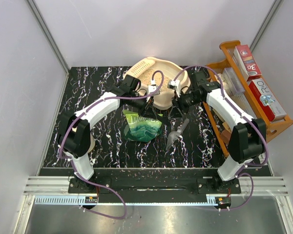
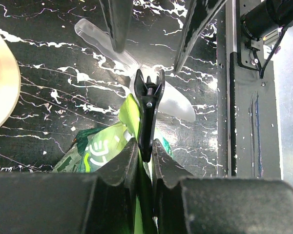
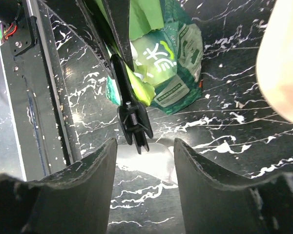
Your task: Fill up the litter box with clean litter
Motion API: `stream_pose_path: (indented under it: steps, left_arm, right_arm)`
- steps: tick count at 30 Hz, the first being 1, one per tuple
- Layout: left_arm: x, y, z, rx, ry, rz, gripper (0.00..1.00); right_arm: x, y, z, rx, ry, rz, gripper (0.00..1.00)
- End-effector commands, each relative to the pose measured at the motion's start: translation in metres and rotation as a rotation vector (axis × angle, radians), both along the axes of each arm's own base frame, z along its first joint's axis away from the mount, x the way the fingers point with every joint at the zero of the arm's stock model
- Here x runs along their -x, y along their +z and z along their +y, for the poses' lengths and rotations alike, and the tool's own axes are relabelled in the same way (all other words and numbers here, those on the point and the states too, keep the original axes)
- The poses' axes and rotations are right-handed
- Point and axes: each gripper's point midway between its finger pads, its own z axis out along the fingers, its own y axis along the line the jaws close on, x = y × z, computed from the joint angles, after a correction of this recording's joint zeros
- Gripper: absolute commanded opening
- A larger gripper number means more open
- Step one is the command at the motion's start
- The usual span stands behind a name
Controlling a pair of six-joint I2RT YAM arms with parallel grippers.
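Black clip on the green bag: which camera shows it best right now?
Right wrist: the black clip runs full length, spring and handles clear, clamped on the green bag. Left wrist sees it edge-on, its lower end hidden between the left gripper fingers. Top external shows almost nothing of it.

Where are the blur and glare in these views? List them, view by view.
Left wrist: the left hand is dark and soft, the black clip sharp, the clear scoop glaring white. Right wrist: the litter box rim is washed out and blurred, the right hand out of focus. Top external: even light, sheen on the metal sheet.
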Motion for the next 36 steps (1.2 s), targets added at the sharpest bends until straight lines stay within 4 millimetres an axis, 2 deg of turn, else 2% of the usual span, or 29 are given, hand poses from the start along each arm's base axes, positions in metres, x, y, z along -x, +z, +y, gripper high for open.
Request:
stream_pose_path:
  steps: [1,6,10,16,24,26,30,31,32,33,36]
  left_arm:
    - [0.014,0.018,-0.004,0.043,-0.054,-0.022,0.00]
    - [0.016,0.025,-0.006,0.071,-0.076,-0.031,0.00]
    - [0.017,0.025,-0.005,0.070,-0.078,-0.034,0.00]
    - [0.017,0.025,-0.006,0.069,-0.077,-0.031,0.00]
    - [0.014,0.024,-0.007,0.064,-0.069,-0.029,0.00]
    - [0.014,0.024,-0.008,0.066,-0.067,-0.026,0.00]
    - [0.011,0.024,-0.007,0.059,-0.056,-0.032,0.00]
    - [0.010,0.023,-0.006,0.051,-0.047,-0.033,0.03]
    - [0.008,0.023,-0.006,0.047,-0.042,-0.038,0.10]
    - [0.008,0.023,-0.005,0.039,-0.034,-0.046,0.19]
    - [0.007,0.024,0.000,0.024,-0.029,-0.066,0.30]
  right_arm:
    - [0.003,0.027,-0.004,-0.069,0.056,-0.138,0.57]
    - [0.006,0.008,0.007,-0.099,0.082,-0.089,0.62]
    - [0.004,0.007,0.017,-0.107,0.112,-0.091,0.63]
    - [-0.003,0.003,0.022,-0.111,0.110,-0.071,0.62]
    - [0.006,0.005,0.033,-0.157,0.133,-0.014,0.56]
    - [0.010,0.005,0.037,-0.160,0.140,-0.004,0.50]
    - [0.011,0.004,0.038,-0.155,0.144,0.000,0.24]
    - [0.012,0.003,0.036,-0.146,0.146,0.001,0.13]
    - [0.011,0.006,0.034,-0.132,0.145,-0.021,0.06]
    - [0.012,0.007,0.031,-0.123,0.162,-0.051,0.03]
    - [0.018,0.015,0.018,-0.088,0.186,-0.105,0.00]
